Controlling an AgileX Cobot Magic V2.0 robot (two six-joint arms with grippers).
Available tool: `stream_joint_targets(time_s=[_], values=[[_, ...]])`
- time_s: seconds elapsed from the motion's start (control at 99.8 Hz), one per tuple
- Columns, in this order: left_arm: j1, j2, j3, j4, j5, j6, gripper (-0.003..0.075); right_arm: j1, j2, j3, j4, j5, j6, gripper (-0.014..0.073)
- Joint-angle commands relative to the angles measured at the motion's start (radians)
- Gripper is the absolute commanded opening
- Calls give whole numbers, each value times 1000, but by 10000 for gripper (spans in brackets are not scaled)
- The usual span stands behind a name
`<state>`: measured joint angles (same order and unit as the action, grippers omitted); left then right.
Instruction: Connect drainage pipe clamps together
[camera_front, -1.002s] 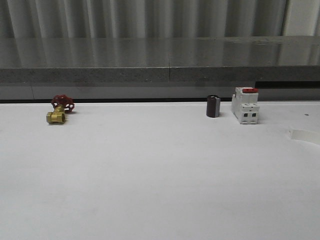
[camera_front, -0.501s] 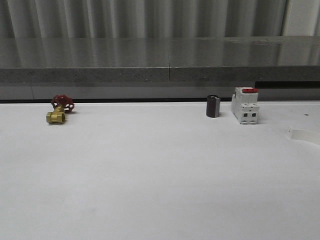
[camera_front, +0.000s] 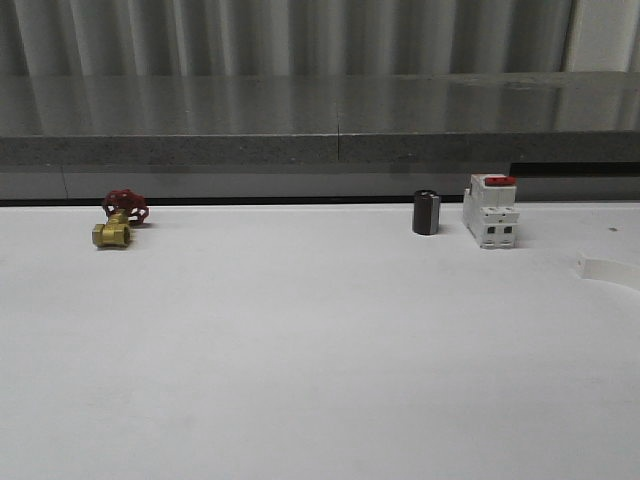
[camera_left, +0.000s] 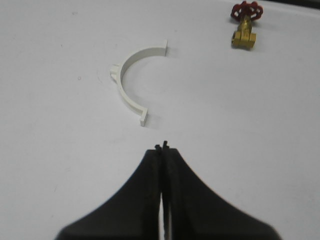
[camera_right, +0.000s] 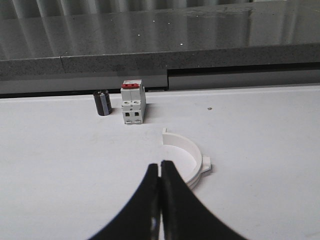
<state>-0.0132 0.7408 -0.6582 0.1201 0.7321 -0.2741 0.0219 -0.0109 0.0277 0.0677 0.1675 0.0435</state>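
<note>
Two white half-ring clamps lie flat on the white table (camera_front: 320, 350), well apart: one clamp half (camera_left: 131, 80) near the left gripper (camera_left: 162, 146), the other clamp half (camera_right: 190, 160) just beyond the right gripper (camera_right: 160, 163). Both grippers are clenched and hold nothing. There is also one brass valve (camera_front: 118, 222), one dark cylinder (camera_front: 426, 212) and one breaker (camera_front: 490, 211).
</note>
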Motion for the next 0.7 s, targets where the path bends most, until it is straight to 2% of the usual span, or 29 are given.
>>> stream_joint_targets(time_s=[0.0, 0.06, 0.16, 0.23, 0.471, 0.691], values=[[-2, 23, -36, 10, -49, 7, 78, 0, -20, -15, -12, -78, -10, -118], [-2, 28, -36, 10, -49, 7, 188, 0, -20, -15, -12, -78, -10, -118], [-2, 28, -36, 10, -49, 7, 430, 0, -20, -15, -12, -78, -10, -118], [-2, 28, -36, -4, -49, 6, 519, 0, -20, -15, -12, -78, -10, -118], [-2, 66, -53, -15, -46, 6, 526, 0, -20, -15, -12, -78, -10, -118], [2, 322, -206, -2, -46, 70, 526, 0, -20, -15, -12, -78, -10, -118]])
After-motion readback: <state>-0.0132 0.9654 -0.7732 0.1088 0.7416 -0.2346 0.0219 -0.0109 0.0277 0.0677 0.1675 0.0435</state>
